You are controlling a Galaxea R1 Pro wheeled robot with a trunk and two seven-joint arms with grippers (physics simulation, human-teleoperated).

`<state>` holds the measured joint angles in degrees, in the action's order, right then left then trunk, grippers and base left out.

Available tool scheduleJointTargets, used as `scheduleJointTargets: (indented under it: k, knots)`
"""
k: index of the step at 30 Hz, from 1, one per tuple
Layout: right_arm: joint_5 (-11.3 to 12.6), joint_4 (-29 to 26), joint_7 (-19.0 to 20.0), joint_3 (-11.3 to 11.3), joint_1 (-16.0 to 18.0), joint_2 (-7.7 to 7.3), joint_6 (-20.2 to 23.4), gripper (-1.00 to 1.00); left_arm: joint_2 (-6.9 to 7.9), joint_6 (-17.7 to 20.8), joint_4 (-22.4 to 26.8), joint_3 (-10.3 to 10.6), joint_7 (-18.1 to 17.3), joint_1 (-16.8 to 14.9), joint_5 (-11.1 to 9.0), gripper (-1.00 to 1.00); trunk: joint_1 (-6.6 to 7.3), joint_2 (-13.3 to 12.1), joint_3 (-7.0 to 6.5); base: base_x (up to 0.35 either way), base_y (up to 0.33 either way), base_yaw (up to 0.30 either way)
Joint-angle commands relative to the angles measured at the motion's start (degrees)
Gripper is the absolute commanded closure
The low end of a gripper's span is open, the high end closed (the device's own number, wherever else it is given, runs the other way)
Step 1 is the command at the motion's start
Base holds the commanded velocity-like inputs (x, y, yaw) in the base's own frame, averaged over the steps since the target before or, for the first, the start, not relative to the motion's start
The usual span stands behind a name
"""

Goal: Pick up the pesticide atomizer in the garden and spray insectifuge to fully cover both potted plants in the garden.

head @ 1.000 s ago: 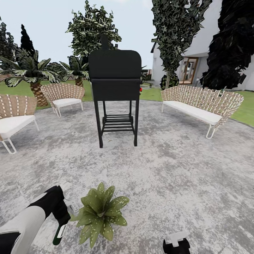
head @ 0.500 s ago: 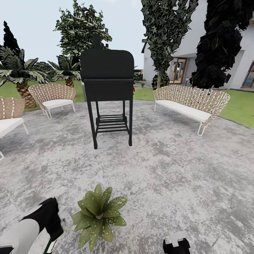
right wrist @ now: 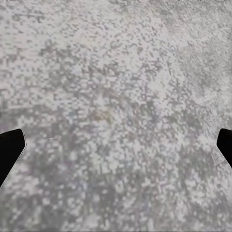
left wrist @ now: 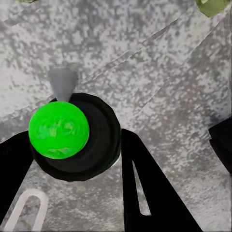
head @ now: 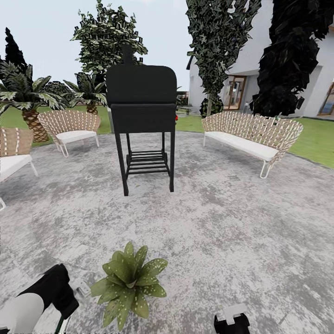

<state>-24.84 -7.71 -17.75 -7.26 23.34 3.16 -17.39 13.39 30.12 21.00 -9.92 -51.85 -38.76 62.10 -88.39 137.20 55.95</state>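
Observation:
One potted plant [head: 126,284], a low rosette of pointed green leaves, stands on the grey patio [head: 232,232] close in front of me in the head view. Whitish insectifuge specks [head: 121,304] dot its near and right leaves. My left gripper [head: 62,301] hangs just left of the plant, low in the head view. In the left wrist view this gripper [left wrist: 72,145] is shut on the pesticide atomizer [left wrist: 60,128], seen end-on as a dark round body with a bright green disc. A leaf tip [left wrist: 212,6] of the plant shows past it. My right gripper [right wrist: 116,150] is open over bare paving, right of the plant.
A tall black grill [head: 141,106] stands mid-patio beyond the plant. A wicker sofa [head: 253,134] is at the right, with wicker chairs [head: 69,125] at the left. Palms, trees, lawn [head: 320,144] and a white house ring the patio.
The camera swung a little right early on, so the scene shifted left. Since then my left arm has sunk lower and further left with the atomizer. The plant has not moved.

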Motion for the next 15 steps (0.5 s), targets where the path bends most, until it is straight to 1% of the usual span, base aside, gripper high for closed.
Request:
scheduleJointTargets:
  k: [1,2,4,6,8,13,15]
  knots:
    - [-0.59,0.06,-0.16,-0.48,0.04,0.08,-0.19,-1.0,-0.1,0.32,1.83,-3.02,-0.13,0.0,-1.25,1.0,0.01,0.02,0.11,0.0,0.0,0.151]
    - [-0.63,0.06,-0.16,-0.49,0.04,0.09,-0.19,-1.0,-0.14,0.18,2.36,-3.91,0.04,0.0,-1.67,1.0,0.01,0.02,0.15,0.0,0.0,0.145]
    - [-0.64,0.06,-0.17,-0.52,0.04,0.04,-0.19,-1.0,-0.21,0.09,2.33,-4.25,0.87,0.0,-1.86,1.0,0.01,0.02,0.21,0.0,0.0,0.082]
    - [-0.65,0.06,-0.18,-0.51,0.04,0.02,-0.19,-1.0,-0.34,0.04,2.15,-4.43,3.28,0.0,-1.95,1.0,0.01,0.02,0.22,0.0,0.0,0.025]
    - [-0.65,0.06,-0.17,-0.54,0.04,0.01,-0.19,-1.0,-0.37,0.03,2.02,-4.52,4.72,0.0,-2.0,1.0,0.01,0.02,0.23,0.0,0.0,0.006]
    - [-0.65,0.06,-0.15,-0.53,0.04,-0.04,-0.19,-1.0,-0.27,0.17,2.28,-4.68,5.25,0.0,-1.97,1.0,0.01,0.02,0.23,0.0,0.0,0.001]
    - [-0.65,0.06,-0.16,-0.52,0.04,-0.05,-0.19,-1.0,-0.52,0.29,2.11,-4.55,5.33,0.0,-1.91,1.0,0.01,0.02,0.24,0.0,0.0,0.022]
